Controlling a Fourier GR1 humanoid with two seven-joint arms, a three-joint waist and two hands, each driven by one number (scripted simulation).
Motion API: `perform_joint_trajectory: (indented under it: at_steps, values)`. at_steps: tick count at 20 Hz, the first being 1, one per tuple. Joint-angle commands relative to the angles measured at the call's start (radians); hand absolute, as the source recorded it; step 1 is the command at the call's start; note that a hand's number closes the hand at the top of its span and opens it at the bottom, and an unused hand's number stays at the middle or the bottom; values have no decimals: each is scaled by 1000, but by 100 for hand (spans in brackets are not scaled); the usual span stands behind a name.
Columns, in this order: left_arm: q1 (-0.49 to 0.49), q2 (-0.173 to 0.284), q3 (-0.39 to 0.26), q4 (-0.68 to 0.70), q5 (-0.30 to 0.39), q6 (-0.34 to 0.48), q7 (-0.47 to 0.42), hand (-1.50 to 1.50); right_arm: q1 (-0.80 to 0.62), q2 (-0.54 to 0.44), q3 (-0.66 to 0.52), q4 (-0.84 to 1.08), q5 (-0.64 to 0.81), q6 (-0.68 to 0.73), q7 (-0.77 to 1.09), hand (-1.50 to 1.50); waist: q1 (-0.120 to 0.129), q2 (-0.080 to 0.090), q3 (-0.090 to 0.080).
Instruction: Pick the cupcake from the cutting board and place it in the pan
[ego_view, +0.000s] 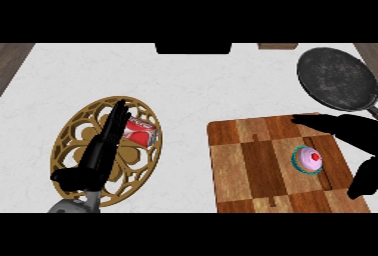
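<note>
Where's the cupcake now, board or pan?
On the cutting board: the cupcake sits upright there; the pan holds nothing.

We see white marbled counter (221, 85), wood-grain strip (13, 60) at left edge, dark block (193, 48) at back.

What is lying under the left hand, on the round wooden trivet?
A red soda can lies on its side on the trivet. The straight-fingered left hand hangs over it and covers the can's left end, so that end cannot be seen.
</note>
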Motion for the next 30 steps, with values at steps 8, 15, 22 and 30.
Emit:
perform_joint_trajectory:
  at_steps: [8, 15, 22, 30]
  values:
    - [82, -49, -14, -92, -77, -19, 28, 0, -36, 140, -73, 93, 101, 26, 9, -150, 4, 0, 0]
    - [59, -70, 41, -15, -96, -57, -23, 0, 5, 210, -28, 204, 254, -103, -90, -150, 3, 1, 0]
    - [-43, -76, 98, 48, -97, -90, 7, 0, -54, 183, 40, 301, 358, -64, -182, 150, 2, 3, 0]
    - [68, -93, 74, -38, -122, -96, 5, 0, -99, 216, 46, 477, 500, -276, -330, 150, 8, 2, 1]
